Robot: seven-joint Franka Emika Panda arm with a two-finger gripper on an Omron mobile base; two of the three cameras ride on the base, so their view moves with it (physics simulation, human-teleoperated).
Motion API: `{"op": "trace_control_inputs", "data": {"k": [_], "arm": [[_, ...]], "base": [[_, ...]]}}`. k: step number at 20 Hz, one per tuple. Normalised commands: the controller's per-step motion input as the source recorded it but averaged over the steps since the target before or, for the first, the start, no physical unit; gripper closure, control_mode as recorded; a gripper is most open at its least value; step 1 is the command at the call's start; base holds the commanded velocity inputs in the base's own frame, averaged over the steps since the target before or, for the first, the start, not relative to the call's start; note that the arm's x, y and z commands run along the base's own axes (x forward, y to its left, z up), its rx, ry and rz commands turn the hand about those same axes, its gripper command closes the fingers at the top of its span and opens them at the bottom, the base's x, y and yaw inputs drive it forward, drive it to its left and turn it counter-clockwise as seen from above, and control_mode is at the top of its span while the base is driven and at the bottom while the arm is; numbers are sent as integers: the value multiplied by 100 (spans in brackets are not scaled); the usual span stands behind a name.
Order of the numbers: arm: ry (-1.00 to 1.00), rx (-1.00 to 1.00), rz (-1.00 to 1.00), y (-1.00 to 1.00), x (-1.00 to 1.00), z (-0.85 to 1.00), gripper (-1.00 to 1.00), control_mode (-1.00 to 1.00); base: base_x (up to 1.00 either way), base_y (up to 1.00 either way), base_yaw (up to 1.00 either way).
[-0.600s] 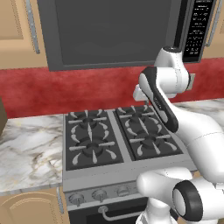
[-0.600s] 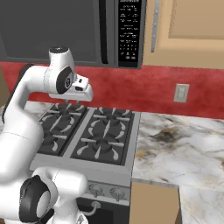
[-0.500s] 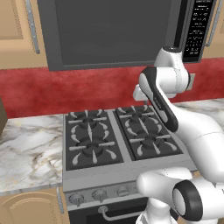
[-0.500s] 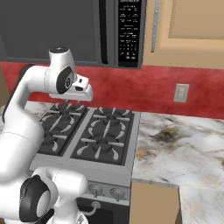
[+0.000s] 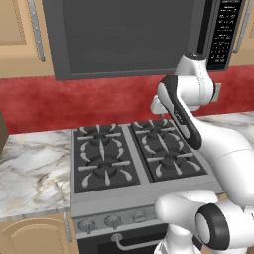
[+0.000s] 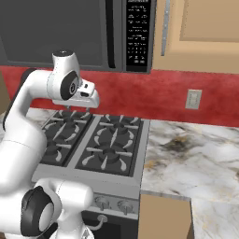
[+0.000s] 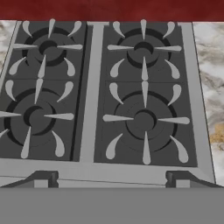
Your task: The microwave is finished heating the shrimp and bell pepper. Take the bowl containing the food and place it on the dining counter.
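The microwave (image 5: 134, 37) hangs above the stove (image 5: 131, 158), at 12 o'clock in the left base view. Its dark glass door is closed, and nothing behind the glass can be made out. The black keypad strip (image 6: 137, 33) runs down the right side of the unit, with the black handle (image 6: 110, 32) just beside it at 9 o'clock. The top of the microwave is cut off by the frame edge in both base views.

The gripper (image 6: 88, 99) hangs over the front of the stove, below the microwave and in front of the red backsplash (image 6: 154, 95). In the hand view the two dark finger tips (image 7: 43, 178) stand wide apart at the lower edge, so the jaws are spread and grip nothing. That view looks down on four burners; the front right burner (image 7: 144, 120) lies near centre.

The marble tabletop (image 6: 191, 154) extends from the stove toward 3 o'clock in the right base view, with a brownish stain in its veining. A wall outlet (image 6: 193, 99) sits on the backsplash above it. A tan cabinet (image 6: 205, 32) hangs at 1 o'clock, partly cut off.
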Motion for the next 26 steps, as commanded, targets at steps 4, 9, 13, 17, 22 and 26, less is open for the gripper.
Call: {"op": "trace_control_inputs", "data": {"k": [4,9,13,17,22,26], "arm": [[0,0,0,0,-12,0,-100,-100],[-1,0,0,-4,-23,0,-100,-100],[-4,0,0,-31,-43,0,-100,-100],[-4,0,0,-37,-25,0,-100,-100],[0,0,0,-25,-1,0,-100,-100],[0,0,0,0,0,0,-100,-100]], "base": [[0,0,0],[0,0,0],[0,0,0],[0,0,0],[0,0,0],[0,0,0]]}}
